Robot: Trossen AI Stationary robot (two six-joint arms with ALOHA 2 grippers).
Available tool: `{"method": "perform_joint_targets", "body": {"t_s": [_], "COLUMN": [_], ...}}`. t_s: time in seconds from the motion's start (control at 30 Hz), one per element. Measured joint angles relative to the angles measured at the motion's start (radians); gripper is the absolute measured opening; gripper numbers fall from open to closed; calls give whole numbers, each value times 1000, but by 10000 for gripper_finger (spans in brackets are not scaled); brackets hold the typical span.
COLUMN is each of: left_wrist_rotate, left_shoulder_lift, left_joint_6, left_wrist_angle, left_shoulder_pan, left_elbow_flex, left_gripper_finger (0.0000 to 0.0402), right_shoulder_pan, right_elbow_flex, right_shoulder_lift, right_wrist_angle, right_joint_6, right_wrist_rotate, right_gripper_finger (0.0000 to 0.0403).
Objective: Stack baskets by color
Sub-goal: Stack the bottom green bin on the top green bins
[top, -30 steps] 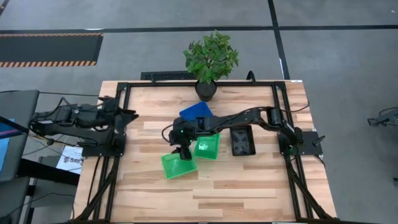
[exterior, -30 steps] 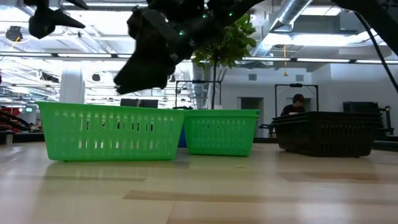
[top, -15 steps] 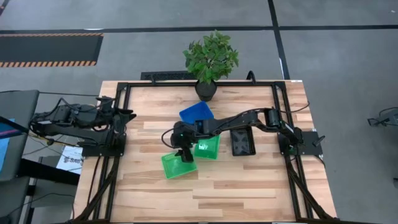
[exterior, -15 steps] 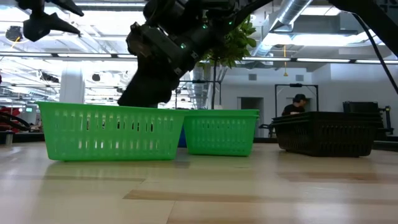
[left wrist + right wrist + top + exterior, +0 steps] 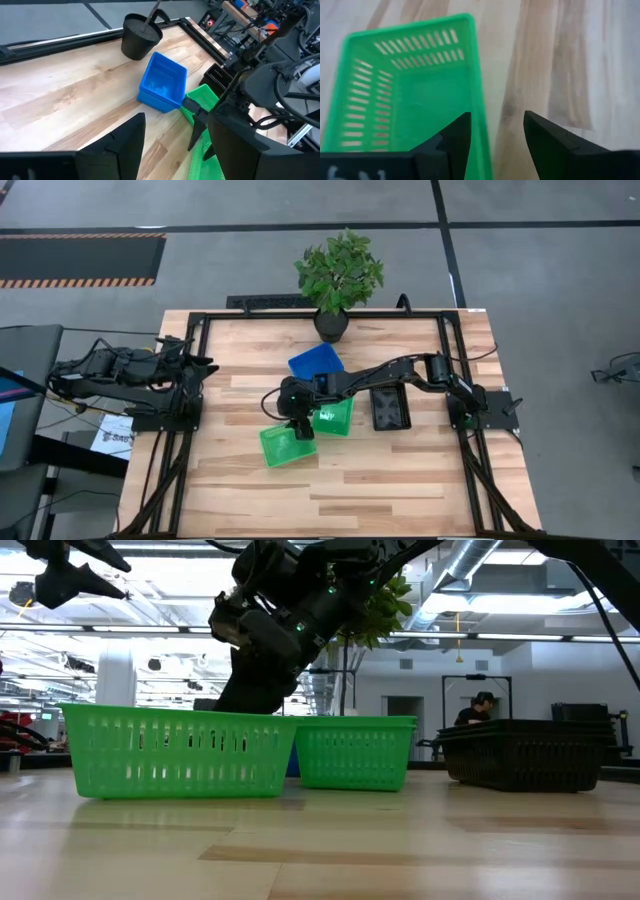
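Two green baskets stand on the table: the nearer one (image 5: 285,448) (image 5: 175,752) (image 5: 405,90) and one beside it (image 5: 335,417) (image 5: 355,752). A blue basket (image 5: 316,362) (image 5: 162,85) sits farther back, and black baskets (image 5: 390,407) (image 5: 525,755) lie to the right. My right gripper (image 5: 297,428) (image 5: 495,135) is open, lowered at the nearer green basket's far right wall (image 5: 479,107). One finger stands over the inside and one outside the wall. My left gripper (image 5: 205,363) (image 5: 175,145) waits open above the table's left edge.
A potted plant (image 5: 338,275) stands at the table's far edge, its black pot (image 5: 141,36) just behind the blue basket. A black frame (image 5: 200,380) rims the table. Bare wood (image 5: 380,490) lies toward the near edge. A person (image 5: 478,708) sits in the room behind.
My right gripper has gone down toward the nearer green basket. In the low view its fingers now reach the basket's rim, where they hung above it before. The baskets have stayed where they were.
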Motion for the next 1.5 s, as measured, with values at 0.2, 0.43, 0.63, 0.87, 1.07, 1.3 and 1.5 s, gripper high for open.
{"method": "perform_joint_targets", "body": {"t_s": [0.2, 0.43, 0.63, 0.87, 1.07, 1.3, 1.5], "left_wrist_rotate": [-3, -14, -27, -35, -37, -18, -18], "left_shoulder_lift": [0, 0, 0, 0, 0, 0, 0], "left_joint_6": [-31, 9, 43, 97, 108, 107, 70], "left_wrist_angle": [3, 4, 4, 4, 4, 4, 4], "left_shoulder_pan": [0, 0, 0, 0, 0, 0, 0], "left_elbow_flex": [0, 0, 0, 0, 0, 0, 0], "left_gripper_finger": [203, 203, 203, 203, 203, 203, 203], "right_shoulder_pan": [-21, -33, -33, -33, -12, 18, 38], "right_elbow_flex": [0, 0, 0, 0, 0, 0, 0], "right_shoulder_lift": [0, 0, 0, 0, -1, -1, -2], "right_wrist_angle": [9, -16, -11, -19, -58, -113, -103], "right_joint_6": [29, 56, 116, 176, 175, 159, 190], "right_wrist_rotate": [15, 15, 34, 38, 38, 52, 55], "right_gripper_finger": [192, 189, 185, 172, 146, 95, 13]}}
